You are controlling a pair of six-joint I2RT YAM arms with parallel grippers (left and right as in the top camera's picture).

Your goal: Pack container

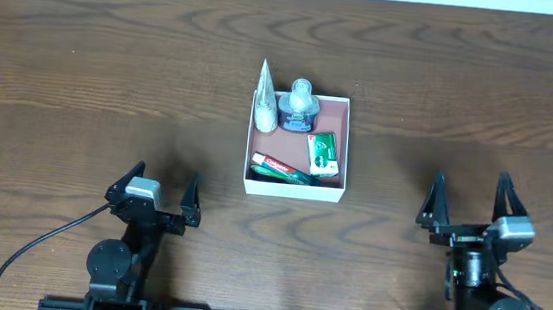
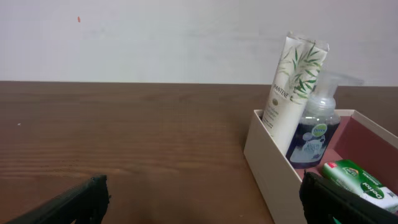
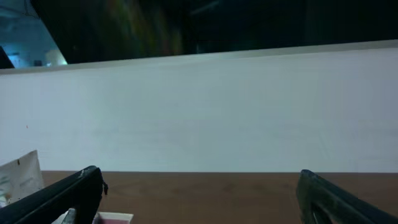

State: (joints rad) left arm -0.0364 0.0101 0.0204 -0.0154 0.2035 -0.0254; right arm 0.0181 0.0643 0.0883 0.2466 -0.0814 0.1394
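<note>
Near edge of tabletop (image 1: 82,78): L arm (image 1: 135,225) at 7 o'clock of the overhead view, R arm (image 1: 477,268) at 5 o'clock. Both point toward 12.
L jaws: spread wide, fingers well apart.
R jaws: spread wide too.

Container (image 1: 294,189) sits mid-tabletop, betw. the two arms and farther out. It lies at approx. 2 o'clock from L jaws and 9 o'clock from R jaws. It is well apart from both, no contact. In L wrist view its white wall (image 2: 267,168) shows at lower right, just inside the R finger.

Contents, near to far:
- toothpaste tube (image 1: 283,169), flat, at 6–7 o'clock of the floor
- green pack (image 1: 324,153), flat, at 3–4 o'clock
- pump bottle (image 1: 300,105), upright, dark blue liquid, at 12 o'clock
- white tube (image 1: 265,104), upright, leaning in the 10–11 o'clock corner, touching the bottle

Far: white wall (image 2: 155,37) beyond the tabletop.
</note>
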